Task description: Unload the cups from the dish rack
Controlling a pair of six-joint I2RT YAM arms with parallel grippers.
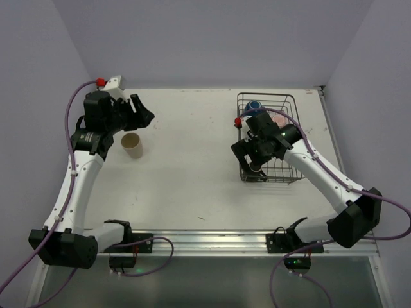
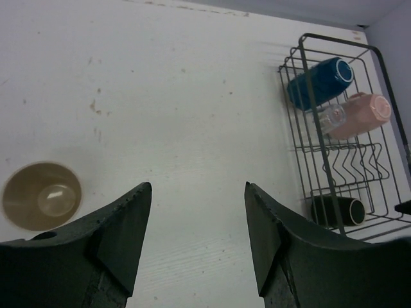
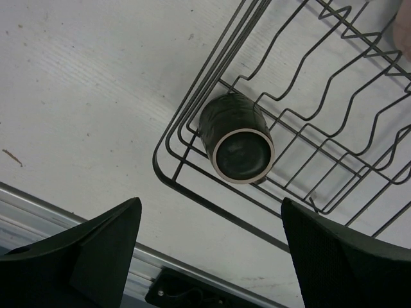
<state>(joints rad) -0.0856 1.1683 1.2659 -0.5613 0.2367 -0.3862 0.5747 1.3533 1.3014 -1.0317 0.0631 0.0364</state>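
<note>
The dark wire dish rack (image 1: 292, 106) stands at the back right of the table. A blue mug (image 2: 319, 82), a pale pink cup (image 2: 363, 114) and a small clear glass (image 2: 331, 117) lie in its far end. A dark brown mug (image 3: 237, 140) stands upside down in the near left corner, base toward the right wrist camera. My right gripper (image 3: 210, 202) hovers open above that corner, holding nothing. A cream-beige mug (image 1: 132, 145) stands upright on the table at the left. My left gripper (image 1: 142, 114) hangs open just behind it, empty.
A metal rail (image 1: 212, 240) runs along the table's near edge. Walls close in the back and both sides. The right arm's forearm (image 1: 321, 173) crosses the rack's near right side.
</note>
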